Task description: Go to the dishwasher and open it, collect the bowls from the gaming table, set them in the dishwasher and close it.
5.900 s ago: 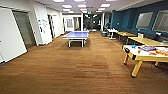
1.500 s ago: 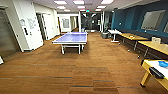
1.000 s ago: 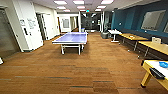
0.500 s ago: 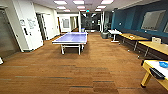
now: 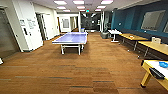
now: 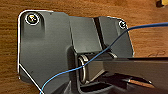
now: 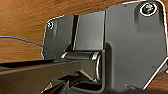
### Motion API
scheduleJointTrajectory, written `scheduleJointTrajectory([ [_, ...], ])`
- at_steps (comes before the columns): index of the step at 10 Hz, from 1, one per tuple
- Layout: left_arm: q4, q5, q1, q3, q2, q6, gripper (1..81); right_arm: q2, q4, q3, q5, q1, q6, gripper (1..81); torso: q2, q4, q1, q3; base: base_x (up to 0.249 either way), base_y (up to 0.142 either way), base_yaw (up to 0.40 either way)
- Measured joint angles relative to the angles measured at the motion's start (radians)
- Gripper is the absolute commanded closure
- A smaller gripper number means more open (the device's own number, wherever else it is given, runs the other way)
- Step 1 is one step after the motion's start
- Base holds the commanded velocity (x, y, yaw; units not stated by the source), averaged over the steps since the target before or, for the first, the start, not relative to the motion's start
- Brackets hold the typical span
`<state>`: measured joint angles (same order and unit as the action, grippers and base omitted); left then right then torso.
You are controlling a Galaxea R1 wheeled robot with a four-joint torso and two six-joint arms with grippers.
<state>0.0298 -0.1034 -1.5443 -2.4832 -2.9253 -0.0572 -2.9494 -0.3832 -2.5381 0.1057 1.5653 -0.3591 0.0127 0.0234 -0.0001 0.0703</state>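
The gaming table (image 5: 148, 64), with its yellow frame, yellow leg and white top, juts in at the lower right edge of the head view. A bright blue bowl (image 5: 163, 64) lies on its top, cut off by the picture's edge. A dark slot (image 5: 156, 73) shows at the table's end. The dishwasher is out of view. Both wrist views look down past the robot's dark plates at brown wooden floor (image 6: 75, 6), and a thin blue cable (image 6: 117, 40) crosses the left one.
A blue ping-pong table (image 5: 71, 38) stands mid-hall ahead. Yellow desks (image 5: 132, 37) line the blue right wall, one carrying a small box (image 5: 156, 40). A white table (image 5: 113, 31) stands further back. White walls and doors (image 5: 27, 27) run along the left. Wide wooden floor (image 5: 95, 67) lies between.
Since 5.9 s ago the camera has moved: the ping-pong table looks nearer and the gaming table sits further toward the right edge. Over the last 0.5 s nothing visibly changed.
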Motion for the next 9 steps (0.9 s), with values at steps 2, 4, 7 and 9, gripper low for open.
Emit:
scheduleJointTrajectory([
  [2,0.000,0.000,-0.001,0.000,0.000,0.000,1.0,0.000,0.000,-0.004,0.000,0.000,0.000,1.0,0.000,0.000,0.000,0.000,0.000,0.000,-0.300],
  [4,0.000,0.009,-0.005,0.000,0.003,0.000,1.0,-0.002,0.000,-0.006,0.002,0.000,0.000,1.0,0.000,0.000,0.000,0.000,0.000,0.000,-0.313],
  [7,0.000,0.001,0.002,0.001,0.001,0.000,1.0,-0.006,0.000,-0.006,0.000,0.005,0.000,1.0,0.000,0.000,0.000,0.000,0.000,0.000,-0.327],
  [9,0.000,0.003,0.000,0.001,0.000,0.000,1.0,-0.006,-0.001,-0.006,0.000,0.005,0.000,1.0,0.000,0.000,0.000,0.000,0.000,0.000,-0.338],
])
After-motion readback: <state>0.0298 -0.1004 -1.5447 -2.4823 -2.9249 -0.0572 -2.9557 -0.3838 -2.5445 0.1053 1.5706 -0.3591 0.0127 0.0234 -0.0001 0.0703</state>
